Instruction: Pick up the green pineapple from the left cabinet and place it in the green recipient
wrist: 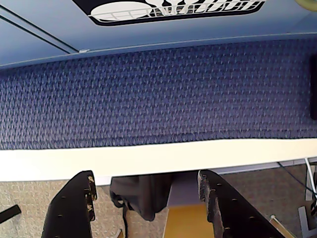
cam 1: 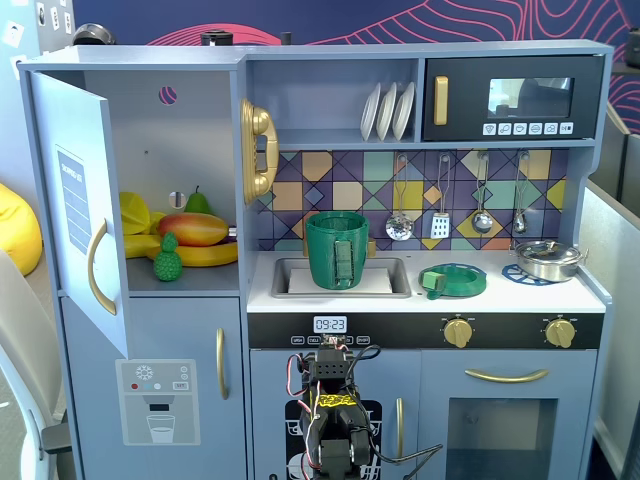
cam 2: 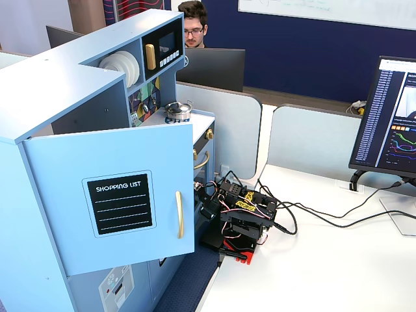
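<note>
The jaws stood well apart in the wrist view and held nothing; between them showed only blue carpet, a white edge and the toy kitchen's lower front. The gripper [wrist: 148, 198] pointed downward, and the arm [cam 1: 335, 420] sat folded low in front of the kitchen, well below the counter.

The green pineapple [cam 1: 167, 259] stood upright on the shelf of the left cabinet [cam 1: 185, 150], at the front edge, just ahead of a banana [cam 1: 205, 254] and near a mango [cam 1: 192, 228]. A dark green pear [cam 1: 198, 202] sat behind them. The cabinet door [cam 1: 85, 210] hung open toward the viewer, leaving the shelf accessible.

The green recipient [cam 1: 337, 249] stood upright in the sink [cam 1: 340, 277] to the right of the cabinet, mouth up and apparently empty. A flat green dish [cam 1: 453, 280] lay on the counter beyond it.

Assessment: the pineapple appeared to be a small hard plastic toy, probably hollow and light, and rigid under pressure. Its bumpy body should give the jaws some purchase, though the oval shape could let it roll or squirt out. The widest part of the body looked the soundest place to grip; the leafy crown looked too short and narrow. Being light and standing free, it could topple against the banana if nudged on approach.
</note>
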Motion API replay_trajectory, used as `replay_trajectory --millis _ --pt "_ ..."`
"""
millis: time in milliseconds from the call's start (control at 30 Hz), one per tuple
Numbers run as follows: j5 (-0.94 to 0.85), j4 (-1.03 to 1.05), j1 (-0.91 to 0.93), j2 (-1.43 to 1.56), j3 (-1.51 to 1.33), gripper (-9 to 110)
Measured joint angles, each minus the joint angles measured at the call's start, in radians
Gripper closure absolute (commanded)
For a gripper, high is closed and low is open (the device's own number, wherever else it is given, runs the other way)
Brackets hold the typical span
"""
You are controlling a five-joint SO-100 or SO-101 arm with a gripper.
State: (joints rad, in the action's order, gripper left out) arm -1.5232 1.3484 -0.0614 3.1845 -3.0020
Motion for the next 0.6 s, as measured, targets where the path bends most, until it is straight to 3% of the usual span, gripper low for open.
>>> replay_trajectory --millis 433,600 --pt "0.0 0.0 -0.025 0.0 0.0 101" --pt "0.057 -0.08 -0.163 -0.003 0.008 101"
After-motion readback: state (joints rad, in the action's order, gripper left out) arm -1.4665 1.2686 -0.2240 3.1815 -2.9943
